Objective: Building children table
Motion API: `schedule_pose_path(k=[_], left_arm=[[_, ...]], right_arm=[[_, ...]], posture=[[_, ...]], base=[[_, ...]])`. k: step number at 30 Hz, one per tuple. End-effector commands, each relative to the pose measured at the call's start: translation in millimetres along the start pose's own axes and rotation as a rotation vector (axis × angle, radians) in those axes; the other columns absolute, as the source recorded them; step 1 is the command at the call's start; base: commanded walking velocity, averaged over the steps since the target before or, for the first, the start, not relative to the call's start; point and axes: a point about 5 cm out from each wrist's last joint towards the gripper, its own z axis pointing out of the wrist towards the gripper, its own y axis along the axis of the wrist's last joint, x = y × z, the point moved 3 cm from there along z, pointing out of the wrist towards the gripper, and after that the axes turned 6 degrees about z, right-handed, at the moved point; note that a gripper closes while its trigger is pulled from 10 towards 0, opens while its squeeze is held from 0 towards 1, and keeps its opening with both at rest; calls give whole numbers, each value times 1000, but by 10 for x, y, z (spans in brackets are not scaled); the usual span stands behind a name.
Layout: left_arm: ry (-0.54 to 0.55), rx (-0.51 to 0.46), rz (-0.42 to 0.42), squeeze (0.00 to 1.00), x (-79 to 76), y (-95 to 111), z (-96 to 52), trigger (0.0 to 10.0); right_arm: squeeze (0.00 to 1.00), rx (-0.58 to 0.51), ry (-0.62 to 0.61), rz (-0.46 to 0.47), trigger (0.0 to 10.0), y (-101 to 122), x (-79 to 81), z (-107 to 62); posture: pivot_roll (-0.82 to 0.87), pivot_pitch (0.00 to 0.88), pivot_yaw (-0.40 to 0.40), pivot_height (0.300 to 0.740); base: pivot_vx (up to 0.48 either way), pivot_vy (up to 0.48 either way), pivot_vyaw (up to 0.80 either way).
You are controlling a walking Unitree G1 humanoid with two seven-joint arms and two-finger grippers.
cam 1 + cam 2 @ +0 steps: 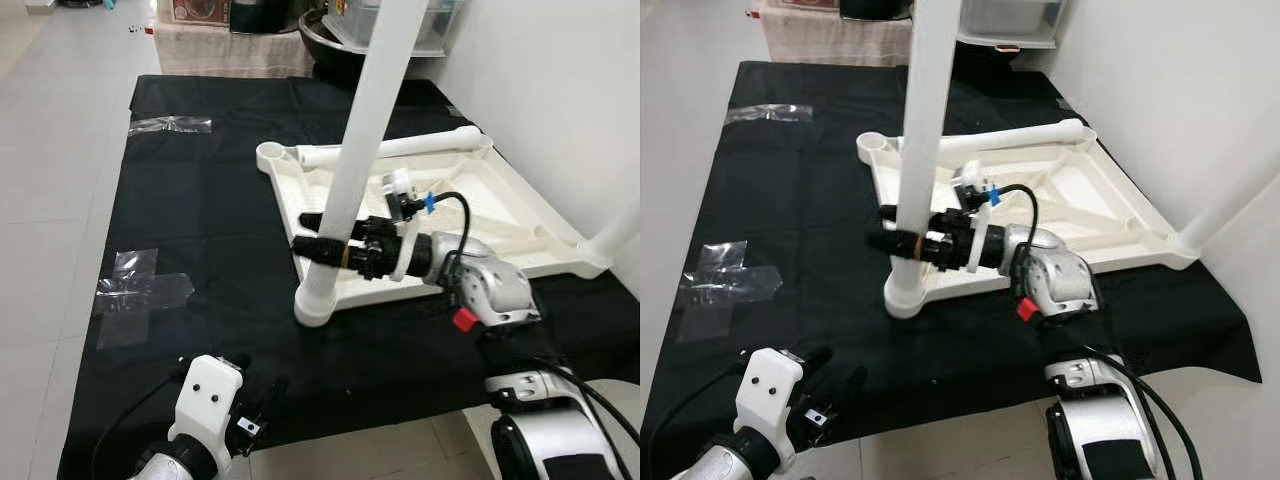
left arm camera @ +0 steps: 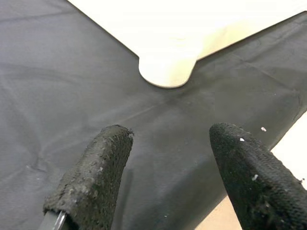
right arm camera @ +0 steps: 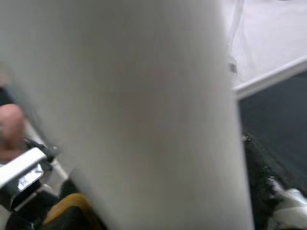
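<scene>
A white children's tabletop (image 1: pixel 490 195) lies upside down on a black cloth (image 1: pixel 200 220). One white leg (image 1: pixel 365 120) stands upright in its near-left corner socket (image 1: pixel 315 305). My right gripper (image 1: pixel 318 240) is shut around this leg low down, and the leg (image 3: pixel 144 105) shows very close in the right wrist view. A second leg (image 1: pixel 400 148) lies along the tabletop's far edge. A third leg (image 1: pixel 620 230) rises at the right corner. My left gripper (image 2: pixel 168 167) is open down at the cloth near its front edge, short of the corner socket (image 2: pixel 167 72).
Clear tape patches (image 1: pixel 140 290) (image 1: pixel 170 125) stick to the cloth's left side. A white wall (image 1: pixel 560 80) runs close along the right. Boxes and a dark basin (image 1: pixel 330 45) stand beyond the cloth's far end. Grey tiled floor (image 1: pixel 50 150) lies to the left.
</scene>
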Motion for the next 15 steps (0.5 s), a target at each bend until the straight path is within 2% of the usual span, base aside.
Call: schedule_pose_path(k=[1, 5, 8, 9, 12, 14, 15], left_arm=[[-12, 15, -1, 0, -33, -32, -19, 10000], [-10, 16, -2, 0, -28, -30, -20, 10000], [-9, 15, -1, 0, -23, -30, -19, 10000], [-9, 14, -2, 0, -22, -30, -16, 10000], [-9, 14, -2, 0, -21, -30, -14, 10000], [-10, 14, -2, 0, -9, -32, -3, 10000], [-10, 14, -2, 0, -9, -32, -3, 10000]], right_arm=[[0, -15, 23, -18, 0, 55, -4, 105], [0, -30, 24, -51, 0, 69, -13, 136], [0, -26, 20, -51, 0, 38, -16, 95], [0, -41, -55, -58, 0, 38, -77, 76], [0, -52, -112, -65, 0, 38, -121, 61], [0, -105, -386, -72, 0, 49, -338, 9], [0, -105, -386, -72, 0, 49, -338, 9]], posture=[[173, 84, -146, 740], [176, 91, -147, 740], [176, 91, -147, 740], [169, 95, -143, 740], [169, 95, -143, 740], [155, 97, -138, 740], [155, 97, -138, 740]], base=[[0, 0, 0], [0, 0, 0], [0, 0, 0], [0, 0, 0], [0, 0, 0], [0, 0, 0], [0, 0, 0]])
